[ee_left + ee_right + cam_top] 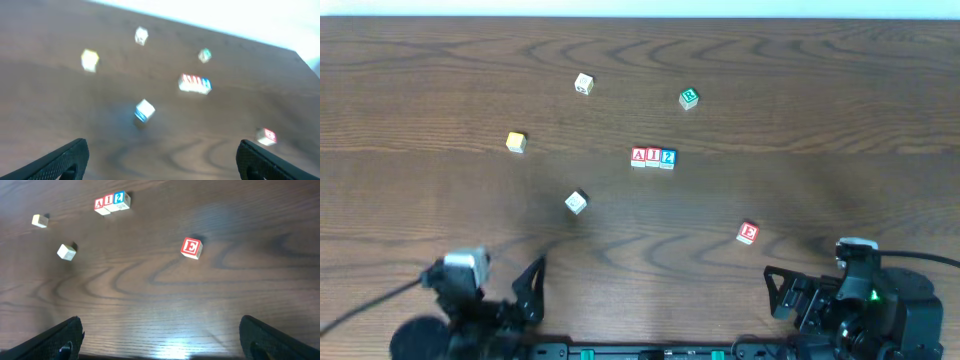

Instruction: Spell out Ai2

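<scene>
Block row (653, 157) reads AI2; long axis left-right.

The table (820, 90) looks like dark brown wood with a wavy grain; its top is smooth, with a soft shine. The three lettered blocks (653, 157) and the red block (191, 248) look like pale wood with painted matt faces. The fingers (57, 340) of the right gripper (160, 340) look like black matt plastic.

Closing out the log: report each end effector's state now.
Left end effector: open, holding nothing.
Right end effector: open, holding nothing.
</scene>
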Robot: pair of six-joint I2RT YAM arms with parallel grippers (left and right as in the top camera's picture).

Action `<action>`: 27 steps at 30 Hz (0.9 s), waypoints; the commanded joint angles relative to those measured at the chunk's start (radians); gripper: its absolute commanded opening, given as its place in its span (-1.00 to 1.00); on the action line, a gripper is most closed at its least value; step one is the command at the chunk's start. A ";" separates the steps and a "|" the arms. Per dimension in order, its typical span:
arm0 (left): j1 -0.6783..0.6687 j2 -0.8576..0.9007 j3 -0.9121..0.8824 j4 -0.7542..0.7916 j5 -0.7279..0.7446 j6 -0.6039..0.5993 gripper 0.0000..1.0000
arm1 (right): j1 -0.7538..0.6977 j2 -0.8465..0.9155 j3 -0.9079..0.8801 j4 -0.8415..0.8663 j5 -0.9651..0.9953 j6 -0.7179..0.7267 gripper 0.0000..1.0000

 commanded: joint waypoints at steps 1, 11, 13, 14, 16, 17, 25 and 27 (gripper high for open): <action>0.014 -0.066 -0.032 -0.003 -0.063 0.180 0.91 | 0.006 -0.004 -0.003 -0.001 -0.004 0.009 0.98; 0.014 -0.109 -0.242 0.022 -0.056 0.217 0.91 | 0.006 -0.004 -0.003 -0.001 -0.004 0.009 0.98; 0.014 -0.109 -0.286 0.058 -0.057 0.216 0.91 | 0.006 -0.004 -0.003 -0.001 -0.004 0.009 0.99; 0.014 -0.109 -0.309 0.079 -0.057 0.212 0.91 | 0.006 -0.004 -0.003 -0.001 -0.004 0.009 0.99; 0.014 -0.109 -0.360 0.128 -0.056 0.186 0.91 | 0.006 -0.004 -0.003 -0.001 -0.004 0.009 0.98; 0.014 -0.109 -0.385 0.151 -0.056 0.170 0.91 | 0.006 -0.004 -0.003 -0.001 -0.004 0.010 0.99; 0.014 -0.109 -0.566 0.288 -0.053 0.047 0.91 | 0.006 -0.004 -0.003 -0.001 -0.004 0.009 0.98; 0.014 -0.109 -0.579 0.288 -0.067 0.042 0.91 | 0.006 -0.004 -0.003 -0.001 -0.004 0.009 0.98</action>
